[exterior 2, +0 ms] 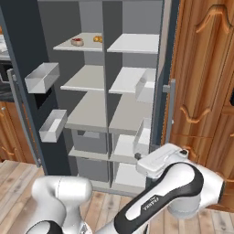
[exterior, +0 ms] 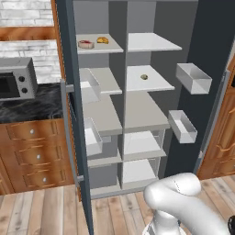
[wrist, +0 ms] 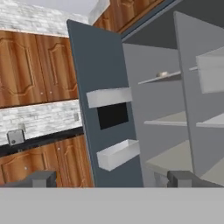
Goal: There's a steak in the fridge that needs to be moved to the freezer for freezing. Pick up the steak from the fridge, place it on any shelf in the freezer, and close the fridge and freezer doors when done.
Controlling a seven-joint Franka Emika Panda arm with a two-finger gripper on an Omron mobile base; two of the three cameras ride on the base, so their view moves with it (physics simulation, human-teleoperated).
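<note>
About halfway back on the top shelf point(exterior: 98, 46) of the left-hand compartment, the steak point(exterior: 86, 44) lies flat, a red slab with a pale rim, and just beside it to the right sits a small golden-brown pastry point(exterior: 103, 40), close but apart. From the right base view the same pair shows on that shelf, steak point(exterior 2: 77, 42) to the left of pastry point(exterior 2: 97, 39). Across the central divider, the other compartment has its own pale grey shelves; on its second shelf rests a small round dark item point(exterior: 144, 77), too small to identify. Both doors stand open: the left door point(exterior: 69, 105) is seen nearly edge-on with a grey bar handle and translucent bins on its inner face, while the right door point(exterior: 202, 69) carries two pale bins point(exterior: 193, 78) on its inner face. In the hand view one open door point(wrist: 98, 96) shows two bins and a black panel. Beyond the appliance, a microwave point(exterior: 17, 79) sits on a dark bench point(exterior: 32, 103) over wooden drawers, and tall wooden cabinets point(exterior 2: 205, 91) rise at the far side. The hand point(wrist: 111, 178) is low, well away from the steak, its two dark fingertips point(wrist: 41, 178) standing wide apart with nothing between them.
</note>
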